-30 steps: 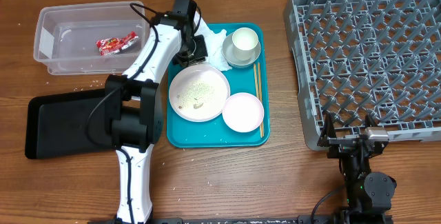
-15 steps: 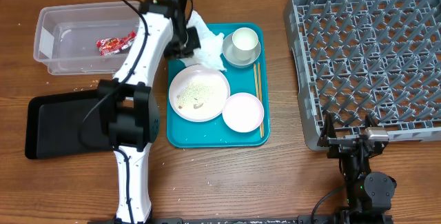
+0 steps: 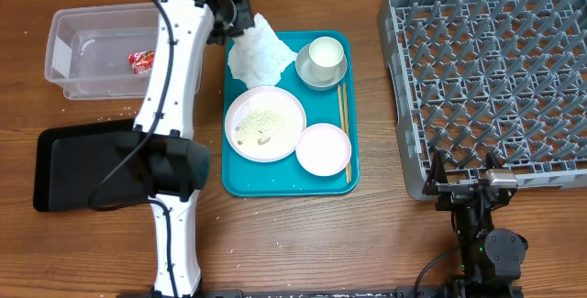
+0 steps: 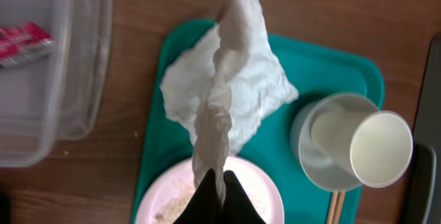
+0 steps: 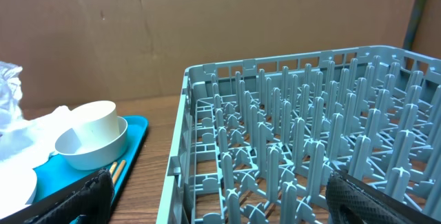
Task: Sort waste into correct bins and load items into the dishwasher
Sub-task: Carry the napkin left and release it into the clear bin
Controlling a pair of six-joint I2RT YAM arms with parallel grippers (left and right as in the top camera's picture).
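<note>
As seen from overhead, reaches with the left arm to 11 o'clock of the worktop (image 3: 293, 243), gripping the crumpled white napkin (image 3: 260, 49) by its 11 o'clock tip in the left fingers (image 3: 240, 12). Spreads the rest of the napkin over the 11 o'clock corner of the teal tray (image 3: 275, 181), just beside the bowl (image 3: 312, 78) that carries the cup (image 3: 326, 53). Keeps on that tray the plate (image 3: 275, 137) scattered with rice grains (image 3: 264, 115), a second bowl (image 3: 323, 149) just beside it at 4 o'clock, and the chopsticks (image 3: 343, 105) along the 3 o'clock edge. Shows the red sauce packet (image 3: 140, 60) inside the clear tub (image 3: 69, 41) at 10 o'clock, the black tray (image 3: 83, 165) at 8 o'clock and the grey dish rack (image 3: 495, 78) at 2 o'clock.

From the left wrist: pinched fully together at 6 o'clock on a twisted strand of napkin, nothing but paper between the pads. Cannot tell whether the spread part rests on the tray or hangs just above it.

From the right wrist: right fingers (image 5: 89, 193) spread as wide as they go, at 7 and 5 o'clock, holding nothing. Faces the rack's near wall, with bowl and cup at 9 o'clock.
</note>
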